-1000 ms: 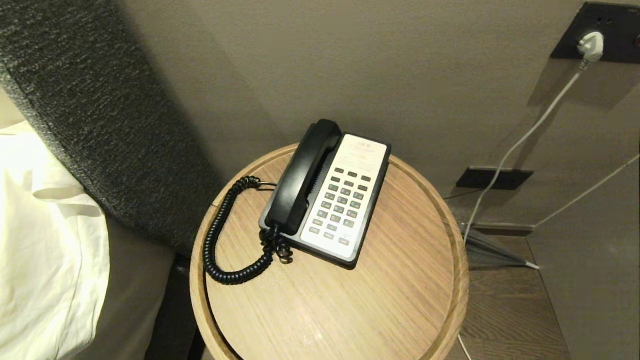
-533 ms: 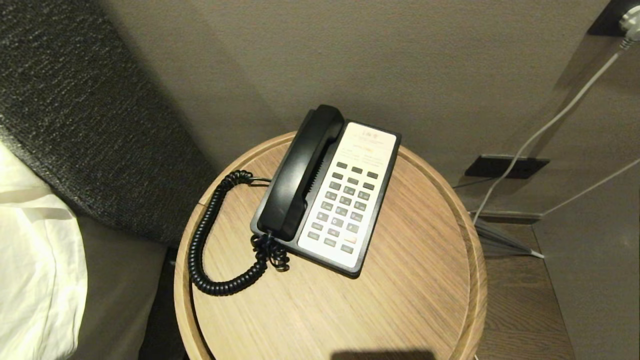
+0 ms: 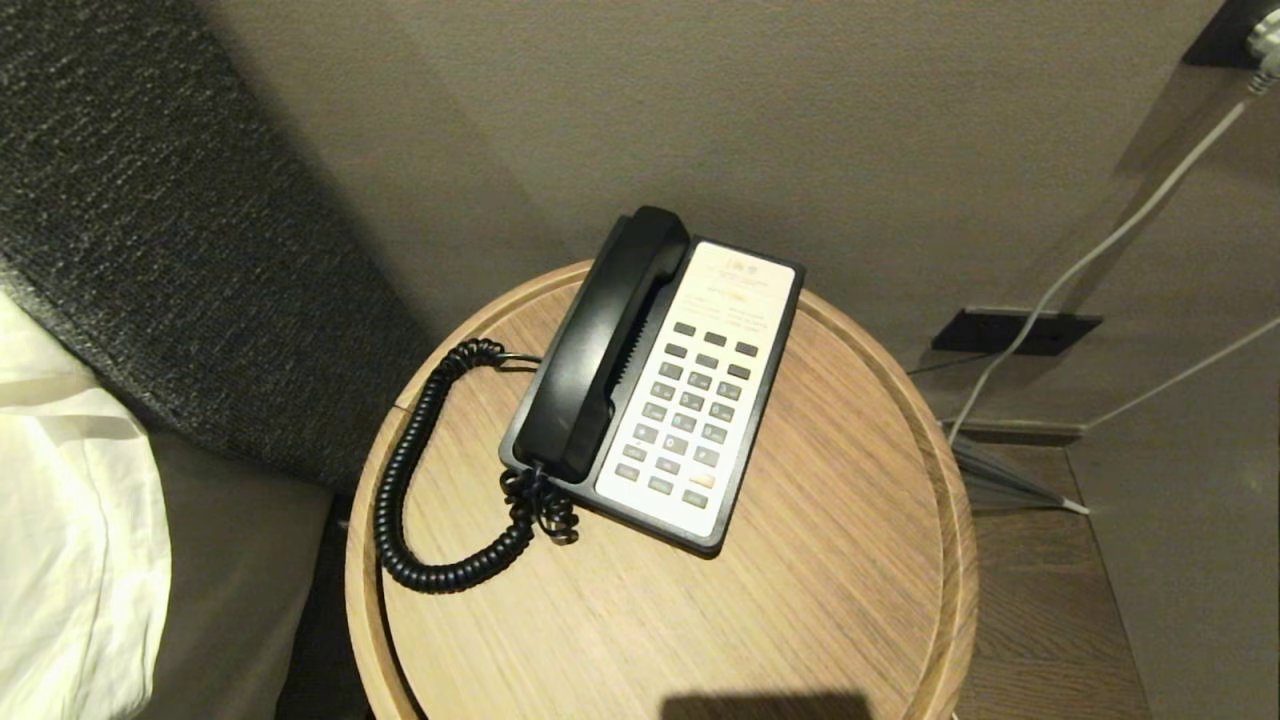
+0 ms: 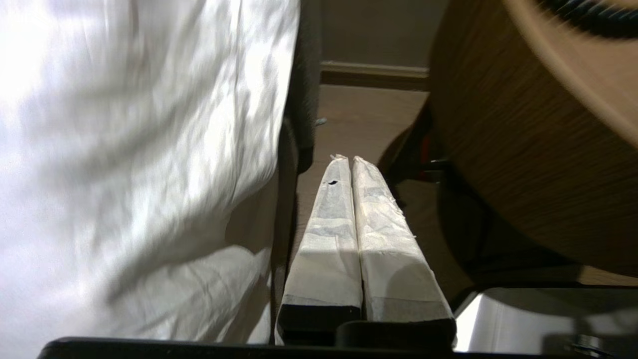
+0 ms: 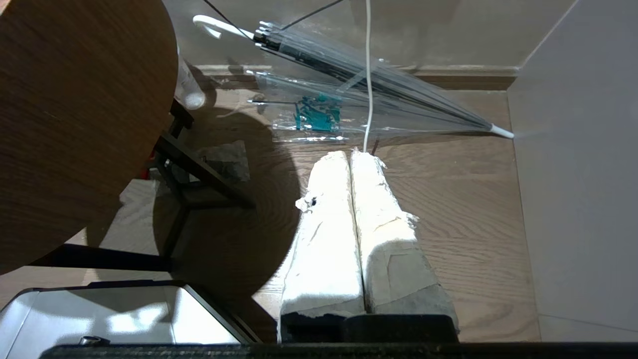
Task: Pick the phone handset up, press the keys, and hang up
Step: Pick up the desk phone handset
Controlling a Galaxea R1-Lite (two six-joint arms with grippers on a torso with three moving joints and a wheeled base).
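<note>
White bedding [image 3: 70,540] at far left, dark textured headboard [image 3: 150,230] behind it, running up to the wall. Left gripper [image 4: 347,158] sits low in the gap between the bed and the round wooden surface [image 3: 800,620], below its top; fingers [image 4: 326,234] pressed together, holding nothing. Bedding close on one side of it, the curved wooden side of the surface [image 4: 523,164] on the other.

On the surface: black coiled cord [image 3: 410,480] loops out on the bed side, then curls back to the near end of the phone handset [image 3: 600,345]. Handset lies seated in its cradle along the left side of the phone base [image 3: 740,400], slanted, far end toward the wall. Keypad [image 3: 690,410] is just right of the handset, uncovered. Neither arm shows in the head view. A dark shadow falls on the surface's near edge.

Right of the surface: right gripper [image 5: 350,153] low over the wood floor [image 5: 473,209], beside the surface's dark metal legs [image 5: 194,174]; fingers [image 5: 324,239] closed, empty. Clear folded umbrella [image 5: 379,85] lies on the floor just past them, along the baseboard. A white cable [image 3: 1100,240] hangs from a wall plug [image 3: 1265,35] down past a dark wall plate [image 3: 1015,330].
</note>
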